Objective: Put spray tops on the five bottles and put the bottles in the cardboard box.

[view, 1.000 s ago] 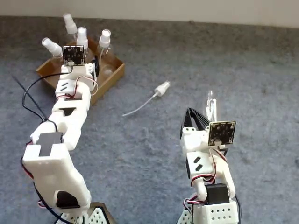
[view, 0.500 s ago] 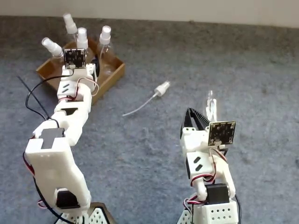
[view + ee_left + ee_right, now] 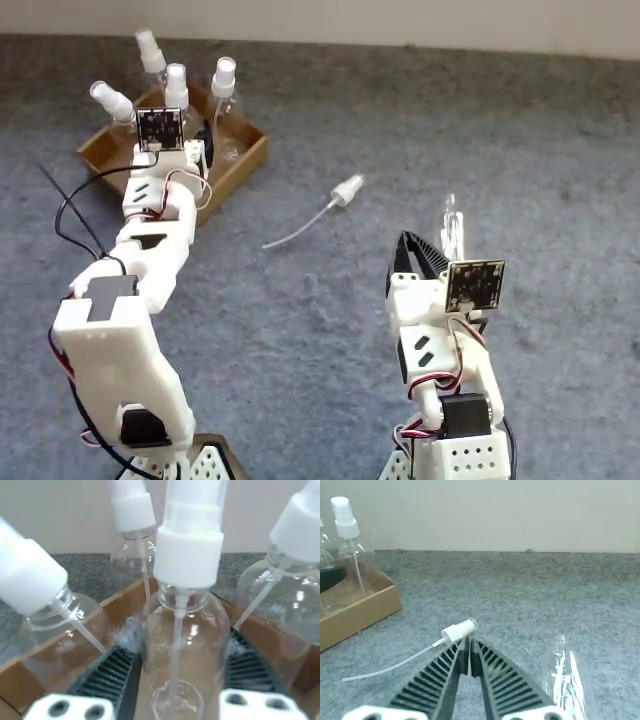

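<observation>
A cardboard box (image 3: 238, 163) stands at the table's far left with several clear bottles in it, all wearing white spray tops. My left gripper (image 3: 178, 644) is down in the box, shut on the middle bottle (image 3: 182, 630) (image 3: 177, 82); a finger (image 3: 107, 672) presses on each side. One loose spray top (image 3: 349, 188) (image 3: 458, 630) with its long tube lies on the carpet mid-table. An uncapped bottle (image 3: 452, 222) (image 3: 567, 680) lies on its side beside my right gripper (image 3: 412, 250) (image 3: 469, 649), which is shut with nothing in it, just short of the loose top.
Grey carpet covers the table, bare between the box and the right arm but for the loose top. A pale wall runs along the far edge. A black cable (image 3: 62, 205) trails from the left arm near the box.
The left arm has shifted slightly, and the bottle in its gripper has sunk a little in the box. The right arm, loose top and lying bottle have not moved.
</observation>
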